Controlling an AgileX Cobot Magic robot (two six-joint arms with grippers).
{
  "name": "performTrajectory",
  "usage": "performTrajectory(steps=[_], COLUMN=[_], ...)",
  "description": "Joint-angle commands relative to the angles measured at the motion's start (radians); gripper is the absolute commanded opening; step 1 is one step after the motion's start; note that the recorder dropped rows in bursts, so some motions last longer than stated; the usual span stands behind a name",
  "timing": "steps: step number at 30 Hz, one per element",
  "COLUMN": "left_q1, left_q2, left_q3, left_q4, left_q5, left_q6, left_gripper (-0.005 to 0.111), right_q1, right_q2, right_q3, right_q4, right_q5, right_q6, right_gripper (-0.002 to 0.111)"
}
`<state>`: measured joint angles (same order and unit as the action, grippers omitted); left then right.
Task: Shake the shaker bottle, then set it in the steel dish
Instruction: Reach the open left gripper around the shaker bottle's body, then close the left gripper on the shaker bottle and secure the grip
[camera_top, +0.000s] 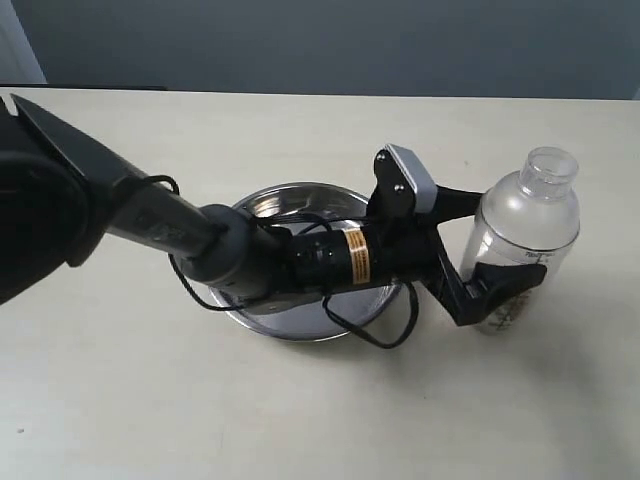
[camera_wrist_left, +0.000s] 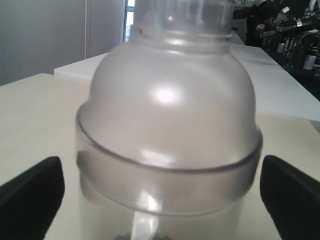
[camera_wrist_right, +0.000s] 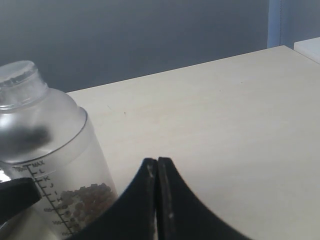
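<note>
"Over on the right side of the surface (camera_top: 300, 420), the shaker bottle (camera_top: 525, 235) is standing up straight," Ana is saying. "It is not sitting in the steel dish (camera_top: 275, 203) yet — the dish is lying near it."

"What is the left arm (camera_top: 190, 230) doing?" Ben is asking.

"It is reaching across the dish. The left jaws are spreading wide, one on each side of the bottle. The wrist camera is showing a little gap on both sides, so they are not squeezing it."

"And the right jaws?"

"They are pressing together with nothing between them, hanging near the bottle."

"So how much of the job is getting done?"

"Hardly any, I am thinking. The bottle is resting on the surface and nothing is gripping it. Grabbing, shaking and putting it in the dish — all of that is looking like work still waiting."

"Are you reading any words?"

"The word MAX is sitting at the top of the dark scale (camera_wrist_right: 47, 192) on the bottle. Letters are running down under it, maybe L, K and J. A yellow band (camera_top: 355, 255) is wrapping the left arm, and its dark print is looking too small to read. No brand name is showing."
</note>
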<state>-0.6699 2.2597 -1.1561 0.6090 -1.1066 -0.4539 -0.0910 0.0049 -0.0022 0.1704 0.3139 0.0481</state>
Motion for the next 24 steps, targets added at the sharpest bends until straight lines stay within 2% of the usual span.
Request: performTrajectory(steps=[1,11,24], left_q1=[-0.023,-0.060,-0.069], left_q2=[0.010,0.091,0.143], left_q3=[-0.046,-0.130,-0.207], left_q4=[0.010,0.007,-0.012], left_q5=[0.058,0.053,0.054], left_q6=[-0.018,-0.066,-0.066], left_gripper=[0.105,0.105,0.105], right_q1=[-0.001,-0.001,-0.001], right_q2=[-0.005,-0.005,-0.005], right_q3=[0.002,0.002,0.002], right_q4=[-0.002,-0.002,-0.002], right_q5=[-0.007,-0.007,-0.007], right_q6=[0.000,0.000,0.000], right_gripper=[-0.001,-0.001,-0.001])
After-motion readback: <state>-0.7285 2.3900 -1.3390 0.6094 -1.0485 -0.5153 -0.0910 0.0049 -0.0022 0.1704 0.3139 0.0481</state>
